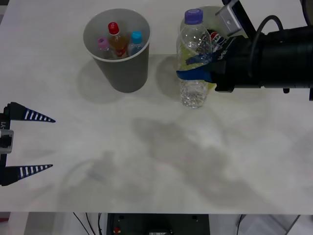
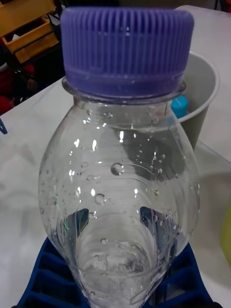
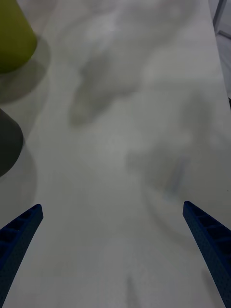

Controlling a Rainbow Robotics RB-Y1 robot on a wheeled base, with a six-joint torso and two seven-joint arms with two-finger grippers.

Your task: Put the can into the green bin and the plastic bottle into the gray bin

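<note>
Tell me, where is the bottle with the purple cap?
In the front view the plastic bottle stands upright toward the table's far right, held by the right gripper, just right of the gray bin and in front of the green bin.

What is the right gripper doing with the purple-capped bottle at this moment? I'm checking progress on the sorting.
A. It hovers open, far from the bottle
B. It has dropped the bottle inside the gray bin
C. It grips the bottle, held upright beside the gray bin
C: the right gripper is closed around the plastic bottle, which stands upright to the right of the gray bin, not in it.
</note>
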